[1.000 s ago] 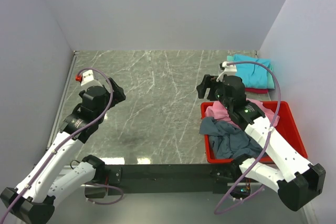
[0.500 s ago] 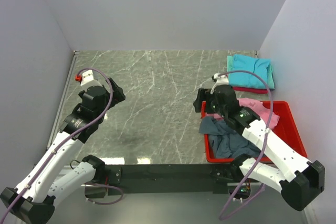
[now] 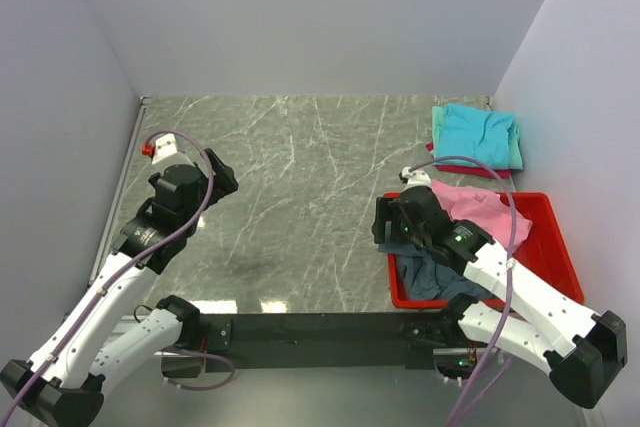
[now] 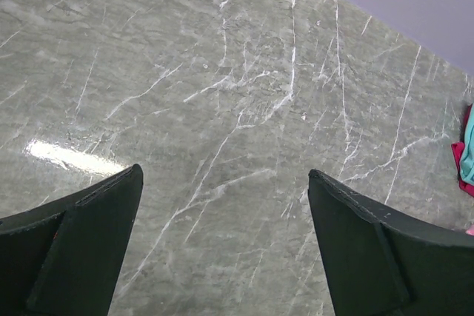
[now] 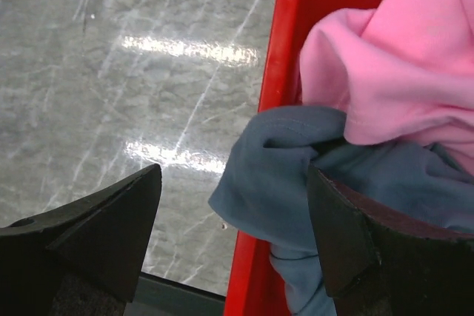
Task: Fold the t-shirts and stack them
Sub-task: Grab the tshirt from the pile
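Note:
A slate blue-grey t-shirt [image 3: 432, 272] lies crumpled in the red bin [image 3: 550, 247], its edge draped over the bin's left wall [image 5: 275, 183]. A pink t-shirt [image 3: 480, 209] lies on it [image 5: 385, 72]. My right gripper [image 3: 385, 227] is open just above the bin's left edge, its jaws either side of the draped blue-grey cloth [image 5: 235, 205]. A folded turquoise t-shirt [image 3: 478, 133] tops a stack at the back right, with mint and red edges [image 3: 462, 171] beneath. My left gripper [image 3: 228, 185] is open and empty above the table's left side [image 4: 222, 242].
The grey marble table [image 3: 300, 187] is walled by white panels on three sides. The red bin stands at the near right, the folded stack behind it. A black rail [image 3: 310, 327] runs along the near edge.
My right gripper has come back toward me and down, from near the bin's back left corner to the bin's left edge over the blue-grey shirt. The left arm has not moved.

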Controlling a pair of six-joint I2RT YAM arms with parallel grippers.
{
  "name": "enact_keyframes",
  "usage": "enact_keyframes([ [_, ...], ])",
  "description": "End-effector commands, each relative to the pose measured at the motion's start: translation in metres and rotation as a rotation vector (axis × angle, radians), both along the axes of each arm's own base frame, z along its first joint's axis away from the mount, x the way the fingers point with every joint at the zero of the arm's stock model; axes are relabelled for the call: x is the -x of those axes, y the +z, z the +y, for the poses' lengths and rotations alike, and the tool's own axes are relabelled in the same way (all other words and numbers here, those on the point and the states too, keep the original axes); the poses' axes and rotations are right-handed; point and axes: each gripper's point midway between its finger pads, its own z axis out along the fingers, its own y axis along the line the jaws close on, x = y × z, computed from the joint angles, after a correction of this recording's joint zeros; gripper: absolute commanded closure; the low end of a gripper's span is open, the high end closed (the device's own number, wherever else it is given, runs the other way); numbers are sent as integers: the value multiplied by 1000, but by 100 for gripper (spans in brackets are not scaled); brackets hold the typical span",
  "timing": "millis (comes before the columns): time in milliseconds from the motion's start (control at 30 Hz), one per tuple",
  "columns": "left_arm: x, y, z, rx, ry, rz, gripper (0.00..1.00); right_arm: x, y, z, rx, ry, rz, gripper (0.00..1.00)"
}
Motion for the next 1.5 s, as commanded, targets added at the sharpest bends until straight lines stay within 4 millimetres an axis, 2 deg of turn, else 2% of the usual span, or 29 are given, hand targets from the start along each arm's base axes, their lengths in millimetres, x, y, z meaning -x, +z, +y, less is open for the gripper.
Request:
enact_keyframes([
  [0,-3,11,0,8,4,-33,1,4,-4,-6,6,-37,1,14],
  [167,-7,11,-5,14,-19,-43,1,1,-22,-11,42,-96,41,15],
  [233,-9,13,-10,18,-42,-53,1,3,-31,-10,61,-90,80,25],
  [300,-10,15,-11,18,-47,-52,1,5,-34,-10,68,-86,98,43],
  [367,-10,17,-12,16,-50,-46,1,7,-35,-12,69,-93,106,49],
  [467,-9,19,-15,25,-71,-55,1,10,-28,-13,37,-108,92,74],
  [500,-9,21,-16,32,-77,-65,1,12,-23,-14,26,-106,83,86],
  [633,-7,18,-26,56,-127,-72,1,14,-2,-16,17,-103,60,100],
  [667,-7,18,-27,55,-132,-71,1,10,10,-16,12,-102,38,100],
  [733,-7,17,-26,49,-130,-63,1,9,19,-19,43,-98,33,100],
  [767,-7,18,-23,43,-117,-62,1,7,34,-19,40,-95,15,100],
  [833,-7,15,-21,32,-106,-50,1,3,46,-18,57,-81,5,100],
  [867,-7,15,-20,26,-101,-47,1,-2,66,-15,43,-80,-24,100],
  [933,-8,14,-21,22,-107,-43,1,-9,81,-11,58,-64,-36,100],
  [967,-8,14,-21,16,-111,-44,1,-16,109,-6,31,-58,-80,100],
  [1033,-10,13,-24,17,-124,-44,0,-22,127,-3,50,-33,-97,100],
  [1067,-11,15,-25,15,-131,-52,1,-28,158,-1,20,-37,-154,100],
  [1133,-15,16,-28,10,-143,-52,1,-36,178,-1,48,-36,-183,100],
  [1167,-17,21,-29,6,-147,-62,1,-39,211,0,12,-39,-245,100],
  [1200,-21,20,-33,0,-156,-53,1,-44,217,3,22,-38,-244,100],
  [1233,-23,22,-35,-2,-167,-51,1,-46,249,3,-9,-35,-306,100],
  [1267,-26,32,-38,-8,-184,-65,1,-48,261,5,-21,-28,-324,100],
  [1333,-32,30,-48,-19,-229,-38,1,-56,277,13,-30,-19,-340,100],
  [1367,-34,37,-53,-29,-253,-47,1,-54,309,16,-84,-3,-394,100],
  [1400,-39,34,-57,-38,-269,-26,1,-60,311,23,-75,12,-383,100],
  [1433,-39,33,-62,-43,-301,-11,1,-57,346,22,-125,13,-453,100],
  [1467,-41,43,-66,-38,-313,-21,1,-57,354,22,-124,22,-457,100],
])
